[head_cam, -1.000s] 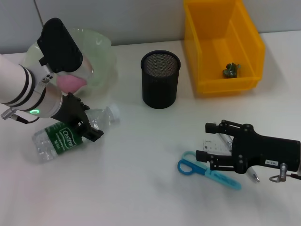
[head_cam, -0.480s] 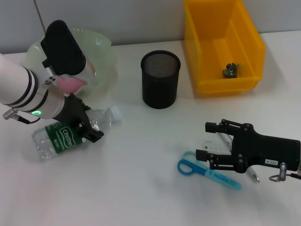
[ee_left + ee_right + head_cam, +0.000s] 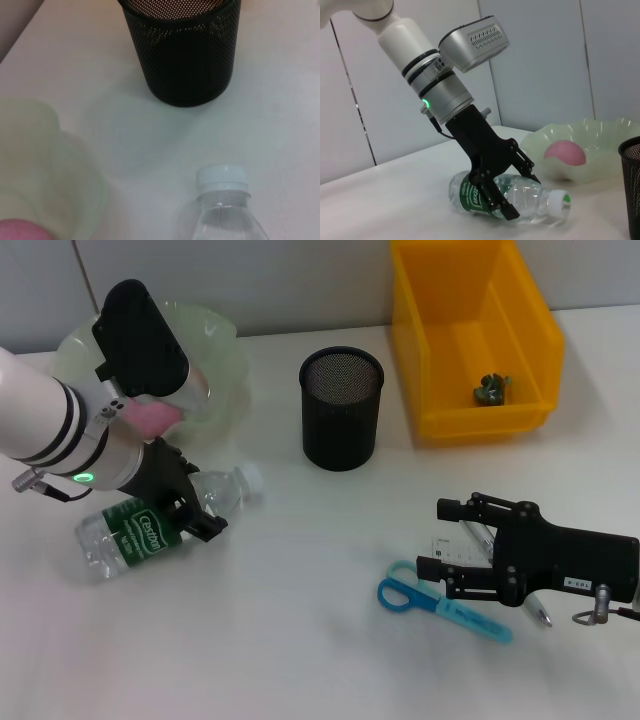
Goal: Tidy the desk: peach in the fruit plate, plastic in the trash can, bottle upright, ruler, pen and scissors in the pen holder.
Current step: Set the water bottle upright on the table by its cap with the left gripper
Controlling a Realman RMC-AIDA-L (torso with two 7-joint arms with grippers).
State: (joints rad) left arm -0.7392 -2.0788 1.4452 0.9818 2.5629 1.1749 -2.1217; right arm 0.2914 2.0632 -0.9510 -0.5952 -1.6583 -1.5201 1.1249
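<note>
Left gripper [image 3: 190,508] sits clamped across the middle of the water bottle [image 3: 150,527], its dark fingers straddling the clear body just beside the green label, and over the last second it has dragged the bottle a little nearer the pen holder [image 3: 342,408], the cap end swinging slightly that way while the bottle remains on its side. To my eye that means the grasp has taken and the lifting-upright step is just starting; the bottle is not yet standing. It lies on the desk in front of the pale green fruit plate [image 3: 222,360] and left of the pen holder, closer to the plate, white cap pointing toward the holder. It looks empty or nearly so, thin ribbed plastic, so it may flex or twist in the grip when tipped up. The pink peach [image 3: 152,417] is already in the plate. Right gripper [image 3: 440,540] hovers well off from the holder on the other side, jaws apart, over the blue scissors [image 3: 440,600], and has not moved.
</note>
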